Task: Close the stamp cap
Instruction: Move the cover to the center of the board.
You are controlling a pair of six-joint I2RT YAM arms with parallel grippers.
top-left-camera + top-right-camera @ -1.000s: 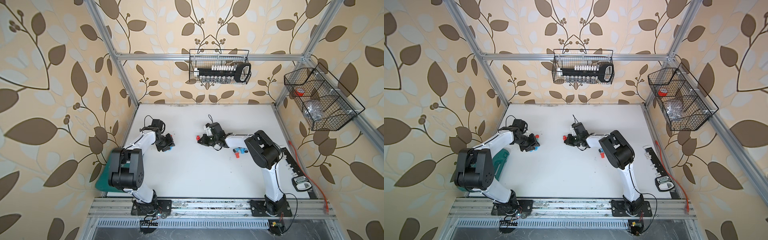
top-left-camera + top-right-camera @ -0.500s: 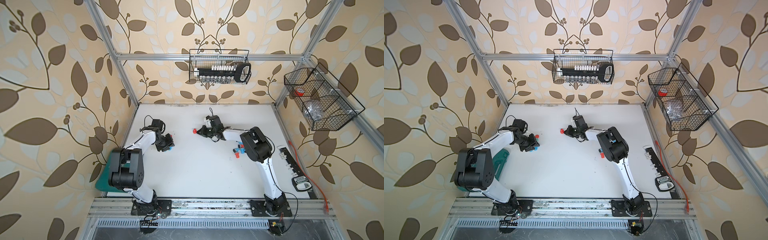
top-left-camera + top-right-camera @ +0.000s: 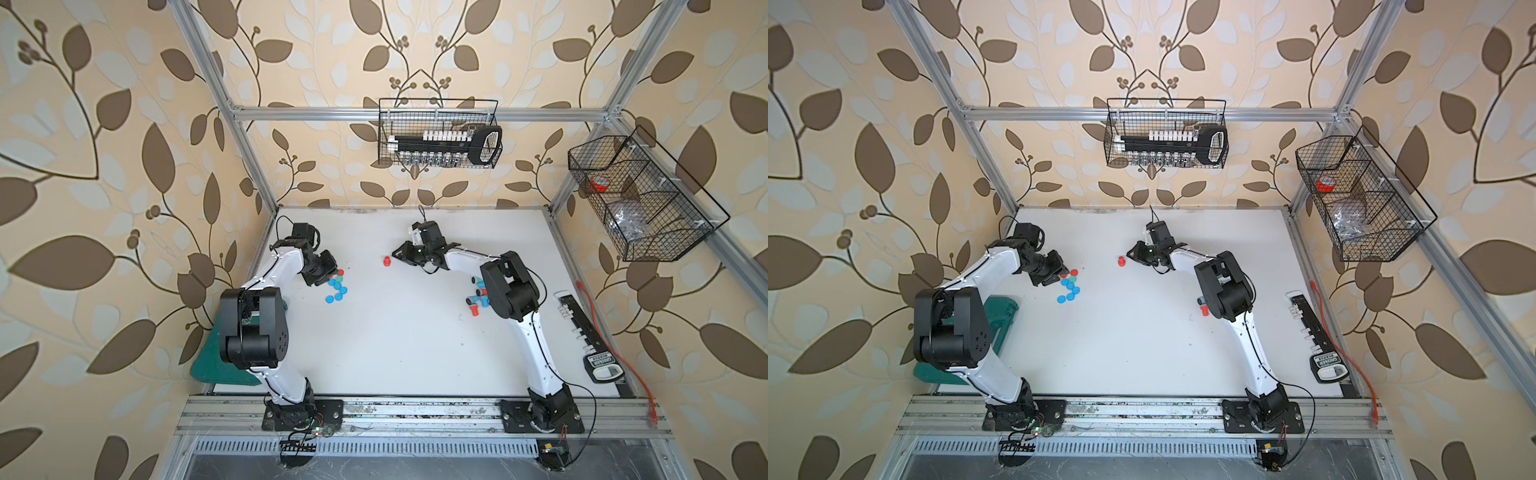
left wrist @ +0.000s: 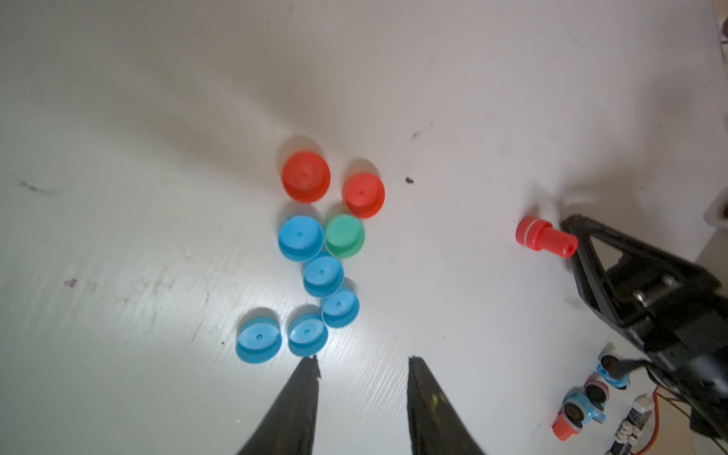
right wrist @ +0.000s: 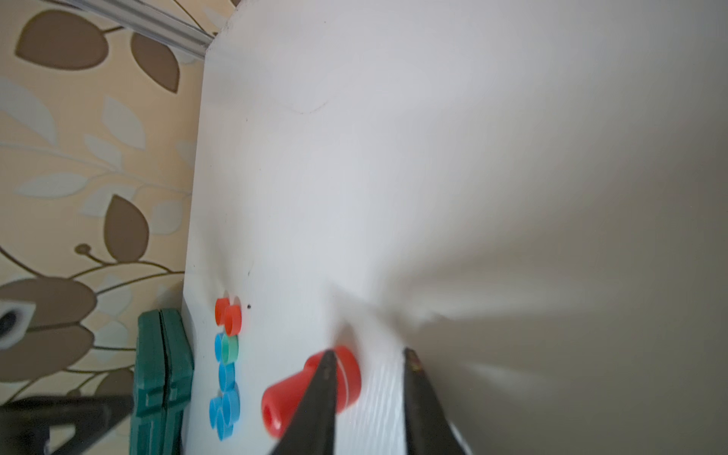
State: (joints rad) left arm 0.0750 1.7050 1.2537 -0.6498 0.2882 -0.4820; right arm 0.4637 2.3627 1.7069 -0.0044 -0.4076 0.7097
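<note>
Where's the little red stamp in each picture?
In a top view: stamp mid-table, between the caps and the right claw.
In a top view: stamp in the same spot, at the claw's tip.
Left wrist: stamp apart from the caps, by the claw.
Right wrist: stamp close up, partly behind a claw finger.
Shared landmark: the caps, seen in every view.

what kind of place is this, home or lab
Most likely a lab robot cell: a left arm and right arm bolted to a rail, white table boxed by an aluminium frame with wallpaper panels.
</note>
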